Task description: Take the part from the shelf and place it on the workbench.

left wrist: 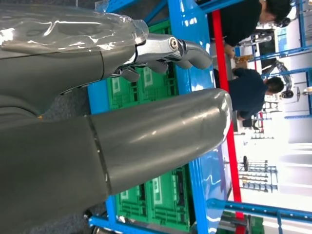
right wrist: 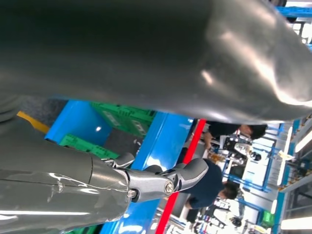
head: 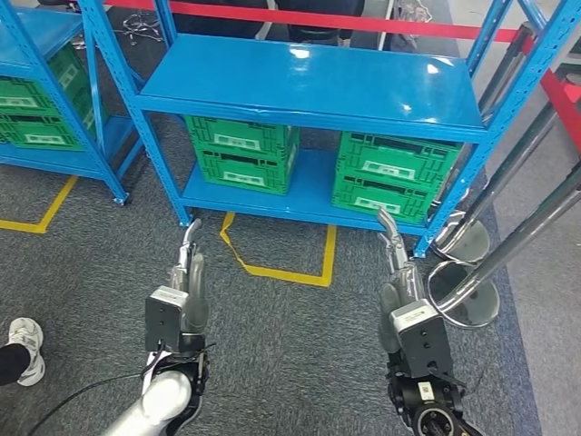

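Observation:
A blue shelf (head: 309,77) stands in front of me, its upper board bare. On its lower board sit four green crates, a stack of two on the left (head: 243,154) and a stack of two on the right (head: 394,177); I cannot see what is inside them. My left hand (head: 188,272) and right hand (head: 398,259) reach forward over the grey carpet, short of the shelf, fingers stretched out and holding nothing. The left wrist view has the left hand (left wrist: 147,112) in front of the green crates (left wrist: 154,195). In the right wrist view the right hand (right wrist: 147,183) points toward the blue shelf (right wrist: 162,141).
Chrome stanchion bases (head: 473,291) and slanted poles stand close on the right. Yellow floor tape (head: 280,271) marks the carpet before the shelf. A second blue shelf with green crates (head: 41,100) is at the left. A person's shoe (head: 24,345) is at the left edge.

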